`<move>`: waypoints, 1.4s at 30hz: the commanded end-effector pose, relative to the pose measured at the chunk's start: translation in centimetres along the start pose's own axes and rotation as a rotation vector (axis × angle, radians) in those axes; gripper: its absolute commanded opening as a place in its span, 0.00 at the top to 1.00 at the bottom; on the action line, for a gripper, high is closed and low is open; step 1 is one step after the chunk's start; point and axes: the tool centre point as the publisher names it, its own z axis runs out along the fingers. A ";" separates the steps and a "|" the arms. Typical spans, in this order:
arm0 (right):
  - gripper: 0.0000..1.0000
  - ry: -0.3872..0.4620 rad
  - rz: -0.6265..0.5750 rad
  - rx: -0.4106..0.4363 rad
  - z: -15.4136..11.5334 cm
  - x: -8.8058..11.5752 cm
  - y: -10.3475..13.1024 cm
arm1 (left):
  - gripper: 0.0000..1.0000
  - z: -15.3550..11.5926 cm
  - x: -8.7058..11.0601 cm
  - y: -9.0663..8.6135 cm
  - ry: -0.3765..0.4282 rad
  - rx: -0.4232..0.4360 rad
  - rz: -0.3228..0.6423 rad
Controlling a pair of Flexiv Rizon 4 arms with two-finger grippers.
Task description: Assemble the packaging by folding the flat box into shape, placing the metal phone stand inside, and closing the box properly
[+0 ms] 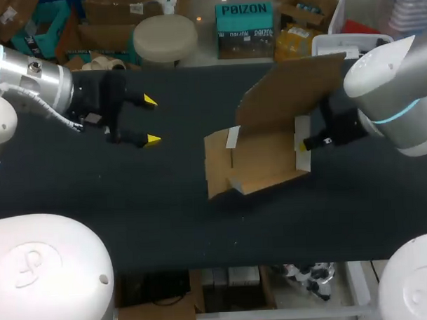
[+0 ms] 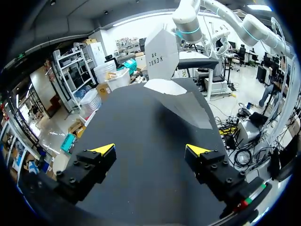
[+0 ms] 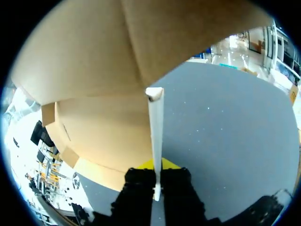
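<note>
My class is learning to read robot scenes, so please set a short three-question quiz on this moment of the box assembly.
1. True or false: the left gripper is shut on the cardboard box.
2. Multiple choice: the right gripper is A) open beside the box, B) shut on a side panel of the box, C) out of view.
3. Fill in: the box's lid stands ____, not folded shut.
Key: 1 false; 2 B; 3 raised.
</note>
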 end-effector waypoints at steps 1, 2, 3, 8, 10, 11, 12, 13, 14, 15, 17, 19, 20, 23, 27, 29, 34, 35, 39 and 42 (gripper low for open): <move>1.00 -0.008 0.004 0.339 -0.1 -0.2 0.1 | 0.00 -0.5 0.1 0.3 0.101 -0.081 0.013; 1.00 -0.008 0.004 0.339 -0.1 -0.2 0.1 | 0.00 -0.5 0.1 0.3 0.101 -0.081 0.013; 1.00 -0.008 0.004 0.339 -0.1 -0.2 0.1 | 0.00 -0.5 0.1 0.3 0.101 -0.081 0.013; 1.00 -0.008 0.004 0.339 -0.1 -0.2 0.1 | 0.00 -0.5 0.1 0.3 0.101 -0.081 0.013; 1.00 -0.008 0.004 0.339 -0.1 -0.2 0.1 | 0.00 -0.5 0.1 0.3 0.101 -0.081 0.013; 1.00 -0.008 0.004 0.339 -0.1 -0.2 0.1 | 0.00 -0.5 0.1 0.3 0.101 -0.081 0.013; 1.00 -0.008 0.004 0.339 -0.1 -0.2 0.1 | 0.00 -0.5 0.1 0.3 0.101 -0.081 0.013; 1.00 -0.008 0.004 0.339 -0.1 -0.2 0.1 | 0.00 -0.2 -0.1 0.4 0.097 -0.096 0.001; 1.00 -0.008 0.004 0.339 -0.1 -0.2 0.1 | 0.00 -0.2 -0.3 0.6 0.098 -0.084 -0.003; 1.00 -0.025 0.034 0.351 -0.2 -0.1 0.0 | 0.00 -0.1 -0.4 0.9 0.092 -0.105 -0.013; 1.00 -0.075 0.072 0.368 -0.4 0.0 0.0 | 0.00 -0.3 -0.3 1.4 0.081 -0.109 -0.020; 1.00 -0.094 0.117 0.386 -0.7 -0.1 -0.2 | 0.00 -0.5 -0.2 1.7 0.075 -0.113 -0.024; 1.00 -0.123 0.145 0.397 -0.7 -0.1 -0.3 | 0.00 -0.5 -0.2 1.9 0.069 -0.114 -0.028; 1.00 -0.168 0.189 0.431 -1.0 0.0 -0.5 | 0.00 -0.5 -0.1 2.3 0.064 -0.141 -0.026; 1.00 -0.258 0.235 0.508 -1.3 1.1 -1.2 | 0.00 -0.4 -0.1 2.5 0.069 -0.163 -0.016; 1.00 -0.258 0.235 0.508 -1.3 1.1 -1.2 | 0.00 -0.4 -0.1 2.5 0.069 -0.163 -0.016; 1.00 -0.258 0.235 0.508 -1.3 1.1 -1.2 | 0.00 -0.4 -0.1 2.5 0.069 -0.163 -0.016; 1.00 -0.258 0.235 0.508 -1.3 1.1 -1.2 | 0.00 -0.4 -0.1 2.5 0.069 -0.163 -0.016; 1.00 -0.258 0.235 0.508 -1.3 1.1 -1.2 | 0.00 -0.4 -0.1 2.5 0.069 -0.163 -0.016; 1.00 -0.253 0.245 0.526 -1.1 1.3 -1.0 | 0.00 -0.4 -0.1 2.5 0.069 -0.163 -0.016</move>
